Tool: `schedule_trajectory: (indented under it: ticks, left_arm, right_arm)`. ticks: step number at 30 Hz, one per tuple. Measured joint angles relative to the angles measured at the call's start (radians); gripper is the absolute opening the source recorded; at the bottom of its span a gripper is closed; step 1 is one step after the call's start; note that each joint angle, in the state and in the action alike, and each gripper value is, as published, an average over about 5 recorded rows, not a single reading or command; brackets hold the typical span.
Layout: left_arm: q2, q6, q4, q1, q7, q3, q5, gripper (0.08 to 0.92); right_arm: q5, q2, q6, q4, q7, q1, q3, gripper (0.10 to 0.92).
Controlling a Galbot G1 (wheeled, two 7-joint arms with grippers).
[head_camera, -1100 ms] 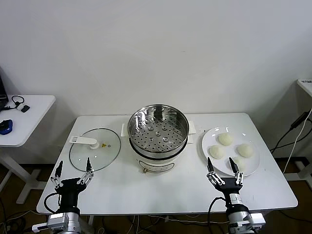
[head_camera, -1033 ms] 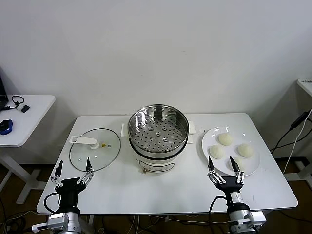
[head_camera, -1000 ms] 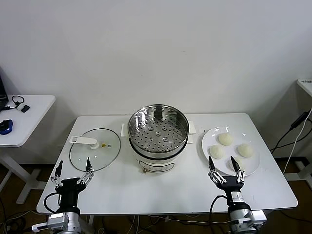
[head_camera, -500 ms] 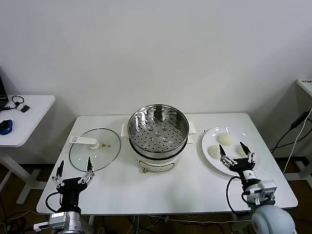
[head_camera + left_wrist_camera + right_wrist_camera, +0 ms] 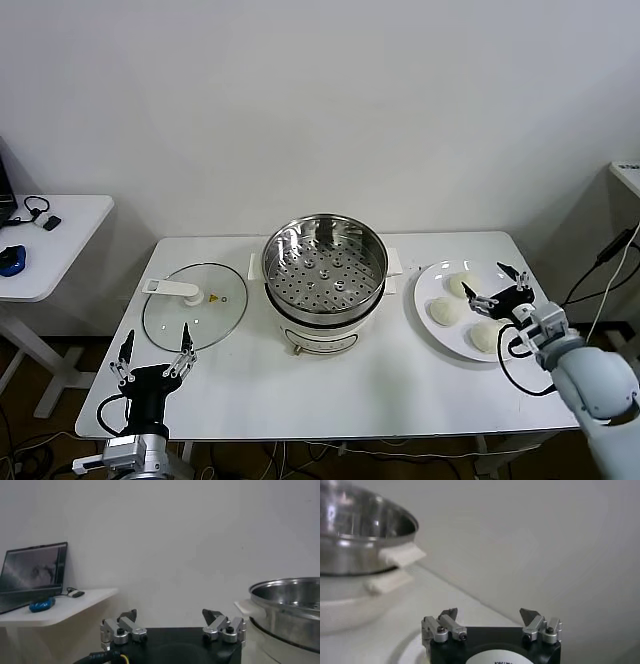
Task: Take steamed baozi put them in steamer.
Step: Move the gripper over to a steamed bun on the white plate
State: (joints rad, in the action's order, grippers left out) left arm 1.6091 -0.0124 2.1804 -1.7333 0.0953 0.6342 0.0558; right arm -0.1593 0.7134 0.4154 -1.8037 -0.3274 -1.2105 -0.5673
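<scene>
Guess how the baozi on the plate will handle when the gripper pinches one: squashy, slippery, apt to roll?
The baozi look like soft, puffy dough, so probably light and easily dented by the open right gripper hovering over them. Their matte skin suggests little slip. Each sits flat on the plate, so rolling seems unlikely.

Left hand (image 5: 172,625) spread wide beside steamer (image 5: 290,602).

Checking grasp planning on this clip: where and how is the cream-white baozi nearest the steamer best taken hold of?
Grip the round cream-white baozi across its widest sides, from above: it sits low on the white round plate, pleats upward, so a side approach would meet the plate. The open right end effector hovers over the plate.
</scene>
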Motion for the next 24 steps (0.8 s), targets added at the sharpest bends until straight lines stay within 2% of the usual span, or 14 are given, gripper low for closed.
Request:
schedule_trajectory:
  ticks: [12, 24]
  left_arm:
    - [0.0, -0.012, -0.022, 0.009, -0.002, -0.014, -0.008, 0.823]
    - [0.0, -0.022, -0.043, 0.014, -0.002, -0.022, -0.007, 0.823]
  right_arm:
    - [0.061, -0.265, -0.054, 0.166, -0.265, 0.29, 0.263, 0.823]
    - [0.086, -0.317, -0.177, 0.375, -0.458, 0.795, 0.795, 0.823]
